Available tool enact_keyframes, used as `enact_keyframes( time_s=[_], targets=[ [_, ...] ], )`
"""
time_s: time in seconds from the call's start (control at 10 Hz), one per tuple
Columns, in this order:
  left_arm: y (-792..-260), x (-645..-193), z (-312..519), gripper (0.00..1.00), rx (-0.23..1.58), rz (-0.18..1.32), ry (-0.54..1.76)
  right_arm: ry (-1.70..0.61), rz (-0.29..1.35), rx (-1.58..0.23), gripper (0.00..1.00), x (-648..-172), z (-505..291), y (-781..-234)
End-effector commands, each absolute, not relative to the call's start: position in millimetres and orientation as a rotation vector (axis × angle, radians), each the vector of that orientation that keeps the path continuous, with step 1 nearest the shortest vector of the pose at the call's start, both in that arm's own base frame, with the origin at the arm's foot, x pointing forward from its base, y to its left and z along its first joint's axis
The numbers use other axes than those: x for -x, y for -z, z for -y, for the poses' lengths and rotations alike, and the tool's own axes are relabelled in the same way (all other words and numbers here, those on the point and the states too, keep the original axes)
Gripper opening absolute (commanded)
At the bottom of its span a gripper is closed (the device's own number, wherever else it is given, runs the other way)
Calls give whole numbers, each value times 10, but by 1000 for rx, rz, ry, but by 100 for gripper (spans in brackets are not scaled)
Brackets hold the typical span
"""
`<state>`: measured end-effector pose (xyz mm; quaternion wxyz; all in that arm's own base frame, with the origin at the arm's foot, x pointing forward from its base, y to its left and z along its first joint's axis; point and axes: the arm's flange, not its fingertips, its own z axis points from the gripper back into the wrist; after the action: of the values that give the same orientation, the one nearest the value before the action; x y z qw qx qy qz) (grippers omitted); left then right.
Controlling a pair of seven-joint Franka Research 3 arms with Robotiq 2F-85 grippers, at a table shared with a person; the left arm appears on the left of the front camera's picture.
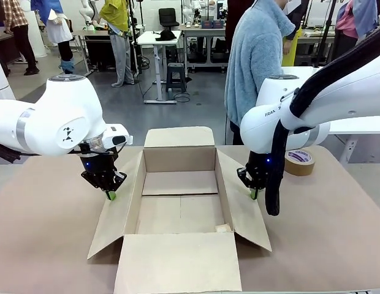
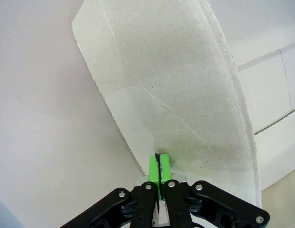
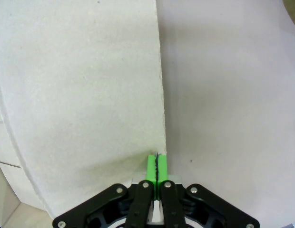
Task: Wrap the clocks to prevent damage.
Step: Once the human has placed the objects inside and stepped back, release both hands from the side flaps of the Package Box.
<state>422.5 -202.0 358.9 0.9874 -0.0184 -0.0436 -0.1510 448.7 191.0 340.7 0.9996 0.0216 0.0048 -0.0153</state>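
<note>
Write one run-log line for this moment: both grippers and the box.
left gripper: shut, tip at left flap | right gripper: shut, tip at right flap | box: open, flaps spread | tape roll: on table

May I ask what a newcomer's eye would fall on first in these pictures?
An open cardboard box fills the middle of the table, flaps spread. The shut left end effector is down at its left flap, the shut right end effector at its right flap. A tape roll lies far right.

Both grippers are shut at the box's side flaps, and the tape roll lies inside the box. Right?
No: the front view shows the tape roll on the table, right of the box. Left gripper and right gripper are shut at the flaps.
</note>
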Motion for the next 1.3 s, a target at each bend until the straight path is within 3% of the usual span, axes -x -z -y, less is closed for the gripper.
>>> enact_keyframes(
  time_s=[0.0,1.2],
  targets=[
    [-3585,-4217,2020,0,30,83,297,30,-14,-41,1,-4480,-1913,-3401],
    [-3585,-4217,2020,0,30,83,297,30,-14,-41,1,-4480,-1913,-3401]
  ],
)
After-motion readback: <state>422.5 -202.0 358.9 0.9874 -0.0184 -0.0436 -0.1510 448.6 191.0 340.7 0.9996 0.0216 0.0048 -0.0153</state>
